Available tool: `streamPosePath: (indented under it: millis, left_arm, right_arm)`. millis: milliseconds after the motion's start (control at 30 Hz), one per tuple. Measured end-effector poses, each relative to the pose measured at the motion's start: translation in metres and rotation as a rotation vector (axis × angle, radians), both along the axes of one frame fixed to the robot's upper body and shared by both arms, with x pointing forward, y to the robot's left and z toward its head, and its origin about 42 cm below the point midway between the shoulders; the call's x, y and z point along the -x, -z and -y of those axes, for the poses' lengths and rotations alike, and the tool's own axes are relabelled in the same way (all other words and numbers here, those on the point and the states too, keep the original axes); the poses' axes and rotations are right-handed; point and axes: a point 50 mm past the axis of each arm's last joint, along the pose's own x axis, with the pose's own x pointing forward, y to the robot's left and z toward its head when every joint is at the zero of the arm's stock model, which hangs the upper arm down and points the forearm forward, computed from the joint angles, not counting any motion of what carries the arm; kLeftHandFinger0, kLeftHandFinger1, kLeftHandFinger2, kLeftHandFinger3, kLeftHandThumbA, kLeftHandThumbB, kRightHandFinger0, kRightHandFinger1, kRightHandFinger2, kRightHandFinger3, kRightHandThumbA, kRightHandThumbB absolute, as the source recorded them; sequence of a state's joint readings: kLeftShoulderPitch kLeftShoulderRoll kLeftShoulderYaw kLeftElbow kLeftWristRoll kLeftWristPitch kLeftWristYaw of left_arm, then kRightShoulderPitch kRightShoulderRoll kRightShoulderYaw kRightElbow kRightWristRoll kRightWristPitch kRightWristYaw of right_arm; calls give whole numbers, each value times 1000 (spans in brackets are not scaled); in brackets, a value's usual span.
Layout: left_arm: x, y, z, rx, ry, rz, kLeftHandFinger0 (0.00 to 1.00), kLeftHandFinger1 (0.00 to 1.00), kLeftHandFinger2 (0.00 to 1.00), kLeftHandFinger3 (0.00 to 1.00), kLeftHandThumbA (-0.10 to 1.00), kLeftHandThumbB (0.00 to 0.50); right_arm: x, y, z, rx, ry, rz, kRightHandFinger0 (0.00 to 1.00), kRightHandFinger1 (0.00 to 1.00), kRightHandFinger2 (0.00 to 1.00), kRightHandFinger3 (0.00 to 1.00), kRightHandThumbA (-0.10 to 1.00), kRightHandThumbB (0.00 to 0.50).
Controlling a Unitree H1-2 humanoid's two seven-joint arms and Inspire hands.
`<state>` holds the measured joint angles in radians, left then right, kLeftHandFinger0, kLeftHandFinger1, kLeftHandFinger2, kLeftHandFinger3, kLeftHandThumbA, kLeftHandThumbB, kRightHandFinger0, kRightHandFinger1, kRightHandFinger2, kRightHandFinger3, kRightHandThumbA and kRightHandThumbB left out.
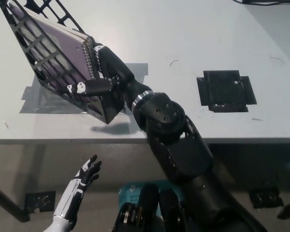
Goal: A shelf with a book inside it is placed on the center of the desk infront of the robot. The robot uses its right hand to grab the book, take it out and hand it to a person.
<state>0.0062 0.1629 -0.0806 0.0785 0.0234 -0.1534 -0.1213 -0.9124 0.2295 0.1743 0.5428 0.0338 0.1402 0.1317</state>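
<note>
The black right hand (99, 72) is reaching into the open end of the shelf (41, 58), a black lattice rack sitting tilted at the bench's (193, 34) upper left; its fingers (106, 58) are lying along the far side of the book's spiral spine while the thumb, with a pale tip, is crossing the near face of the rack — so the hand is around the book's (63, 43) edge, though whether it is actually gripping is hard to say from where I am standing; the lattice is hiding the contact. The book itself, with a purple cover and a wire binding, is sitting inside the shelf, leaning with it, spine toward the arm. Under the shelf, strips of grey tape (43, 99) are lying flat on the pale bench top; a patch of black tape (226, 91) is lying well apart to the other side of the arm, near the front edge. The black forearm is running down from the shelf across the bench edge toward the picture's bottom. The white left hand (82, 179) is hanging low beneath the bench edge at the lower left — fingers spread, holding nothing.
</note>
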Motion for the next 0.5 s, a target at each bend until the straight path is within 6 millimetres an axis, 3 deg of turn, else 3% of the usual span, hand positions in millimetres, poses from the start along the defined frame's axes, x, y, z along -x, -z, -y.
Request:
streamPosePath:
  millis: [500]
  left_arm:
    - [-4,-3,2,-13,8,12,1000,1000,1000,1000,1000,261]
  right_arm:
    - [-21,1,-11,34,5,-58,1000,1000,1000,1000,1000,351]
